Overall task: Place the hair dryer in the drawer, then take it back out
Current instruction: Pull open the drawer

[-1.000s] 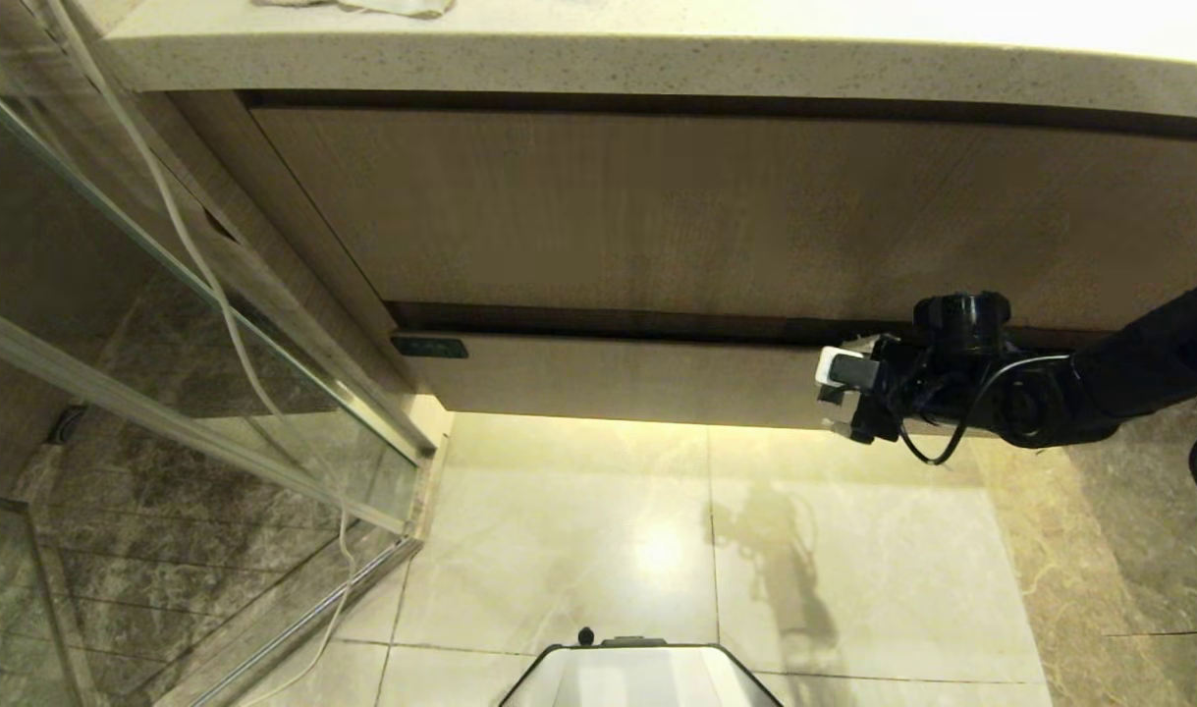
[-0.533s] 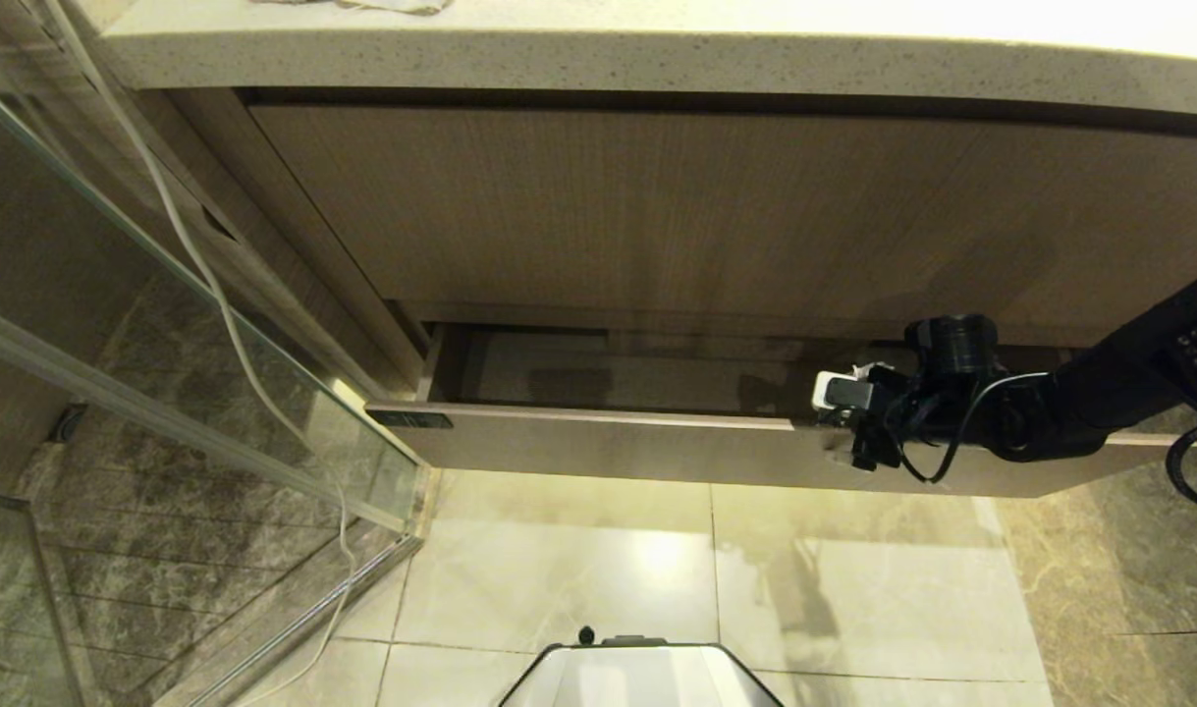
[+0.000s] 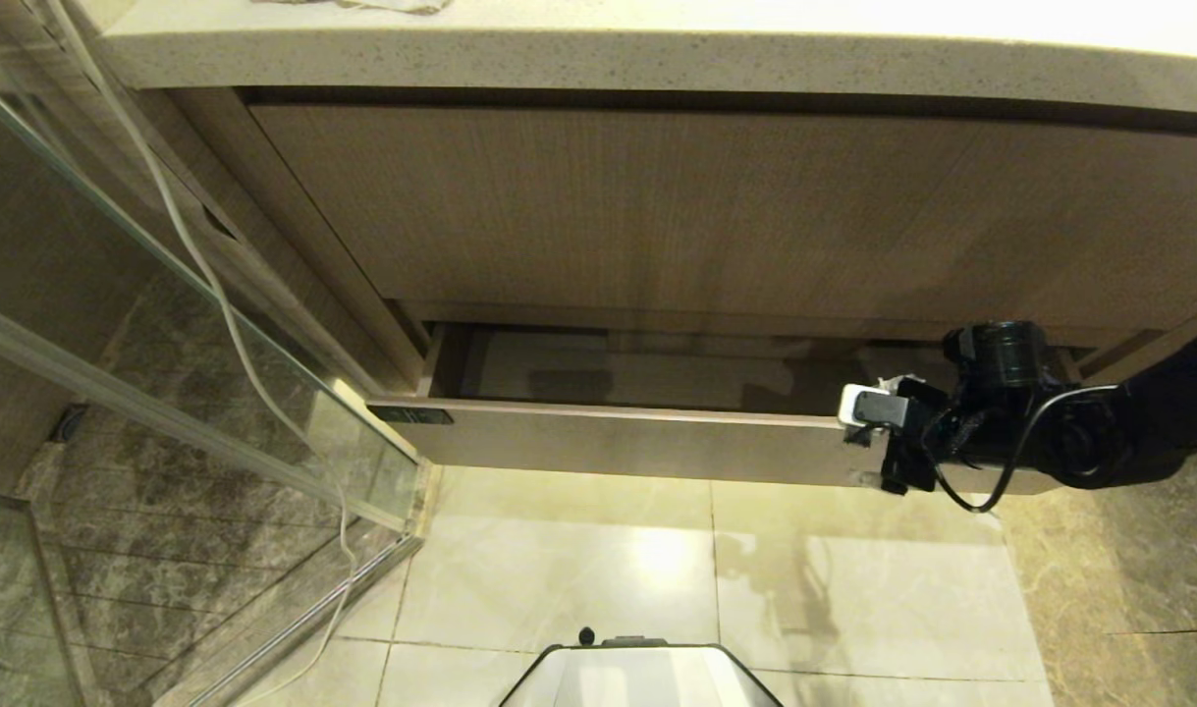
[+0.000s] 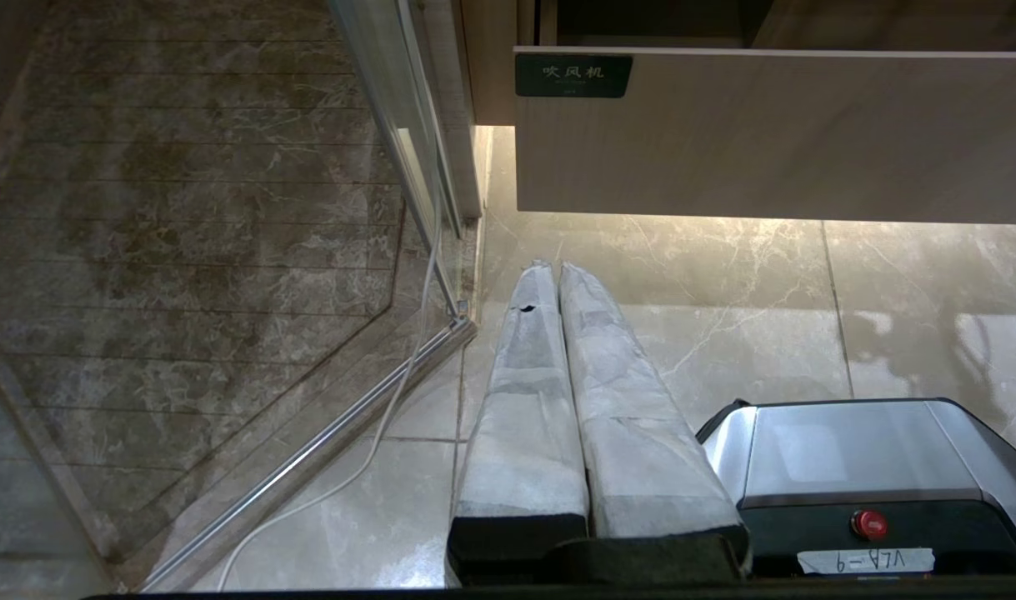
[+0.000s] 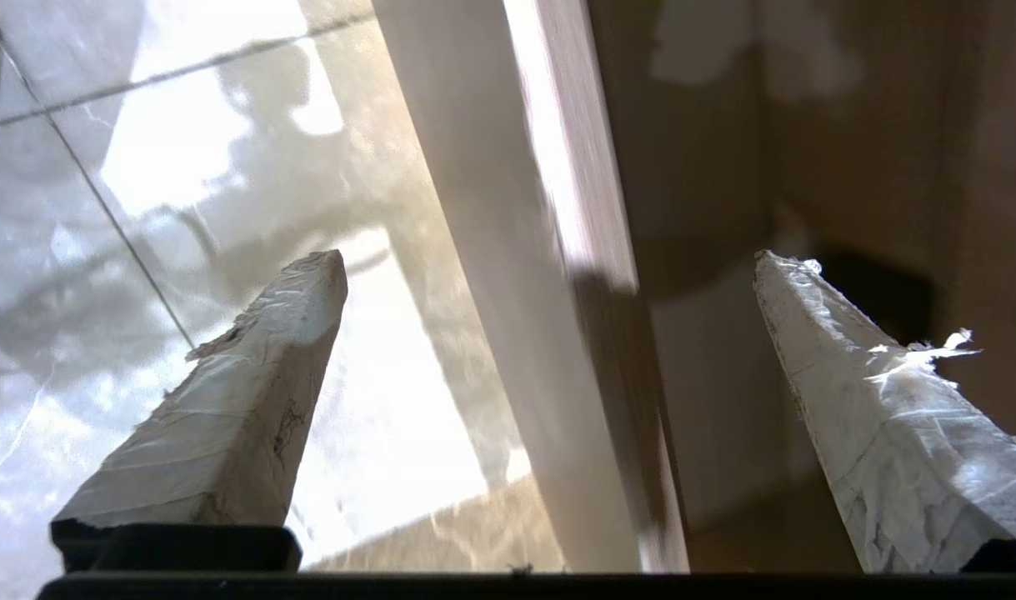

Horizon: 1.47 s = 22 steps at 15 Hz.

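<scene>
The drawer (image 3: 637, 447) under the vanity stands partly pulled out, its light wood inside showing bare. My right gripper (image 3: 861, 442) is open at the right part of the drawer front. In the right wrist view its fingers (image 5: 257, 400) straddle the front panel (image 5: 508, 250), one outside over the floor and one inside the drawer. My left gripper (image 4: 556, 268) is parked low and shut, pointing at the floor tiles in front of the drawer (image 4: 774, 133). The hair dryer is out of view.
A glass shower door (image 3: 195, 324) with a metal rail and a hanging white cord (image 3: 230, 324) stands to the left. The stone countertop (image 3: 657, 59) overhangs the tall wood-grain panel (image 3: 706, 206). A white cloth (image 3: 362, 5) lies on the counter. My base (image 3: 642, 676) is on the floor tiles.
The drawer went from shut to partly pulled out, drawn toward me by the right gripper. Since then the right gripper has slid to the right along the drawer front.
</scene>
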### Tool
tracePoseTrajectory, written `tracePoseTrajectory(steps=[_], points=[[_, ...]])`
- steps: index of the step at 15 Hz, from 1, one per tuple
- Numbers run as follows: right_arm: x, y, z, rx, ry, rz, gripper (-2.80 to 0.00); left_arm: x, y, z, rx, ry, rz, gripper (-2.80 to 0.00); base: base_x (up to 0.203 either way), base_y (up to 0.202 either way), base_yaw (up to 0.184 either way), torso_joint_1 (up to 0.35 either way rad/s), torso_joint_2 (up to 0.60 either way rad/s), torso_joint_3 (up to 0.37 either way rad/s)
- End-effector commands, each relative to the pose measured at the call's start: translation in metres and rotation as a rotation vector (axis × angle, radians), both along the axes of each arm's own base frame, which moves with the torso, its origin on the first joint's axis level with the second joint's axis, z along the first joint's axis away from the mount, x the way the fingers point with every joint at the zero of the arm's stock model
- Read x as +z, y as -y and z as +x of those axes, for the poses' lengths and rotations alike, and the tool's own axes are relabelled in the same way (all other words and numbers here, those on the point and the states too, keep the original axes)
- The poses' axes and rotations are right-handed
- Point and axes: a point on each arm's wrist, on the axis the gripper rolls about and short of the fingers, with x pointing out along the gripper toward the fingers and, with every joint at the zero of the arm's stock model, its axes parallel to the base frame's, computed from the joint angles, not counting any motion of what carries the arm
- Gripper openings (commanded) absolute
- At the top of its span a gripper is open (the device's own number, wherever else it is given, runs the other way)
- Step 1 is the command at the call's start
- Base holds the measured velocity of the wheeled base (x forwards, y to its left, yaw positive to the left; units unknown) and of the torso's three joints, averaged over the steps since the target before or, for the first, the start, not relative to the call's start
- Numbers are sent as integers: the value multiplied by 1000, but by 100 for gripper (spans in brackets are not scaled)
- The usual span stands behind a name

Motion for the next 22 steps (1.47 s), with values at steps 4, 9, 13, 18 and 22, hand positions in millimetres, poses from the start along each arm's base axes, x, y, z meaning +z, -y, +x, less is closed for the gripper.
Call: tracePoseTrajectory(steps=[4, 9, 13, 18, 22], points=[[54, 5, -48, -31, 110, 21, 0, 0, 0, 0, 0, -1, 0, -280, 0, 0, 0, 0, 0, 0], [81, 12, -83, -147, 104, 6, -280, 0, 0, 0, 0, 0, 0, -280, 0, 0, 0, 0, 0, 0], [95, 17, -105, -385, 124, 153, -280, 0, 0, 0, 0, 0, 0, -280, 0, 0, 0, 0, 0, 0], [84, 20, -166, -623, 86, 454, -280, 0, 0, 0, 0, -1, 0, -280, 0, 0, 0, 0, 0, 0], [87, 23, -228, -701, 126, 598, -280, 0, 0, 0, 0, 0, 0, -280, 0, 0, 0, 0, 0, 0]])
